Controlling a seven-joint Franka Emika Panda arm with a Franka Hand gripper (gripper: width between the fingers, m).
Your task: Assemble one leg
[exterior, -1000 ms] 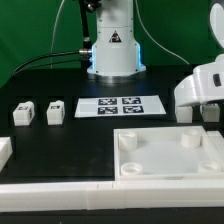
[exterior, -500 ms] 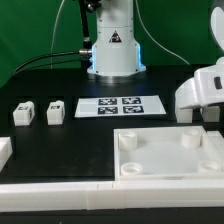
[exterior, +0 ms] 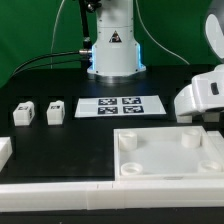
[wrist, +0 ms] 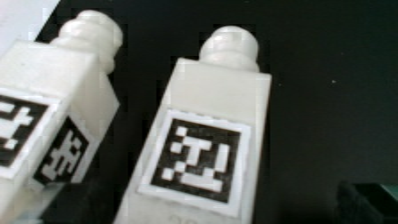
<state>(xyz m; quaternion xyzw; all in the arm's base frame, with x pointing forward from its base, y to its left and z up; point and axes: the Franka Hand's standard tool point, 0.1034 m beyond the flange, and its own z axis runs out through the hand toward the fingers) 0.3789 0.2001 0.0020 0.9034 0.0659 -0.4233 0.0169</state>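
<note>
White rounded arm base [exterior: 112, 50], black triangular sticker [exterior: 115, 39], blue glow [exterior: 97, 66] beneath, thin black cable [exterior: 65, 52].

No letters, numbers or brand names can be read. A black triangle warning sign [exterior: 114, 40] stands on the robot base [exterior: 112, 62]. Four black-and-white square tags [exterior: 108, 102] are printed on the marker board [exterior: 150, 105]. A similar tag marks one leg [wrist: 217, 95] and the second leg [wrist: 54, 85] beside it.

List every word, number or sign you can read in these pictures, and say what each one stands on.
Words or numbers: none readable.
Dark triangular sign on the white robot base: its symbol is too small to read.
Black-and-white square tags on the thin flat white marker board and on each small white chunky plastic leg: coded patterns, no text.
</note>
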